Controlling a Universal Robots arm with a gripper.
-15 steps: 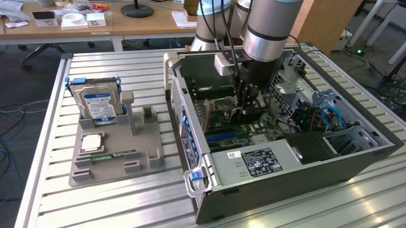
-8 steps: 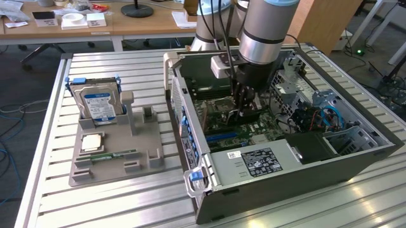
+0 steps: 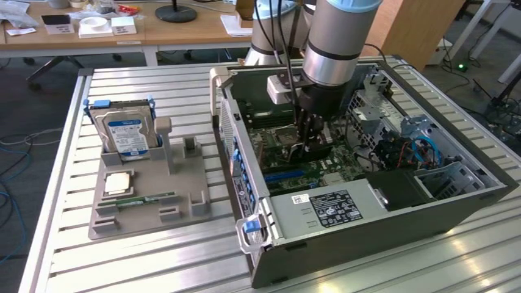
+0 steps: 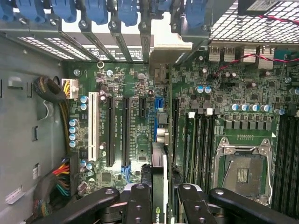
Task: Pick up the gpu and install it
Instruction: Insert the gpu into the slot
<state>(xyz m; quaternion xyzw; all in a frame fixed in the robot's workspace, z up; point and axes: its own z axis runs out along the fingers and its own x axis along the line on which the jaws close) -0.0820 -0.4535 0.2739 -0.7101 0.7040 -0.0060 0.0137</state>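
wrist view has the gripper [image 4: 161,198] partway closed, its fingers [image 4: 138,205] pinching the gpu [image 4: 159,175] edge-on from both sides. the card hangs over the motherboard [image 4: 117,84] beside the long expansion slots [image 4: 110,130]; whether it touches one, cannot tell. in the exterior view the gripper [image 3: 313,131] is down inside the open computer case [image 3: 366,226]. on the exterior view's left a grey tray [image 3: 146,213] holds a hard drive [image 3: 126,134] and a ram stick [image 3: 146,200].
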